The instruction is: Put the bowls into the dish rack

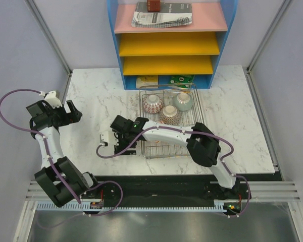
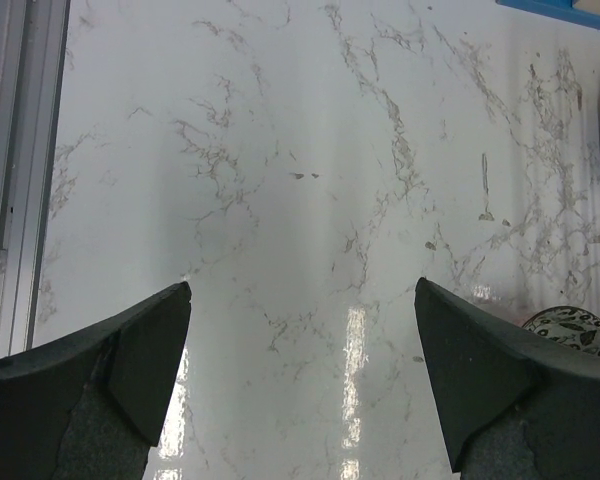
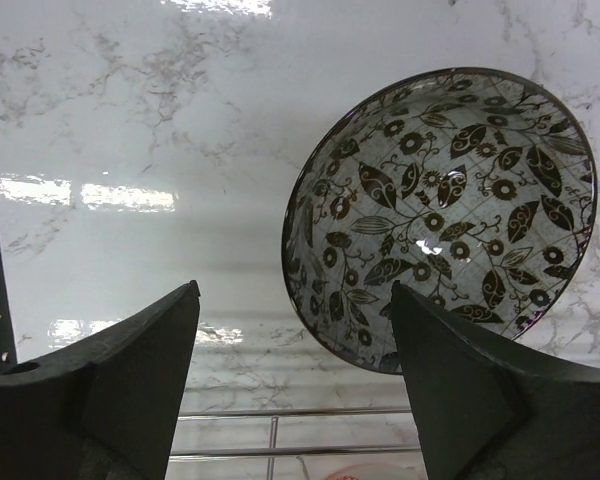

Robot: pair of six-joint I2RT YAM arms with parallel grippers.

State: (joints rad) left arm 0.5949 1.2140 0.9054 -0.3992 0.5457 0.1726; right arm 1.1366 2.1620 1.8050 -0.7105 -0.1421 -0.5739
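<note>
Right gripper (image 3: 295, 287) hung spread across the rim of the brown-leafed bowl (image 3: 450, 200), nothing grasped; left gripper (image 2: 302, 284) spread, empty; a shallow pinch could slip, skidding it across the worktop (image 3: 130, 100).

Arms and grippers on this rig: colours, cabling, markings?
Left arm and right arm: white links, black joint housings, a looping purple cable on each. Green light on the right arm's wrist. Fingers are dark grey, tapering wedges.

White marble-patterned tabletop (image 1: 91, 96) reflecting light; blue-framed shelf unit with pink, yellow trays (image 1: 166, 44) standing behind; pale grey walls (image 1: 20, 45) enclosing.
</note>
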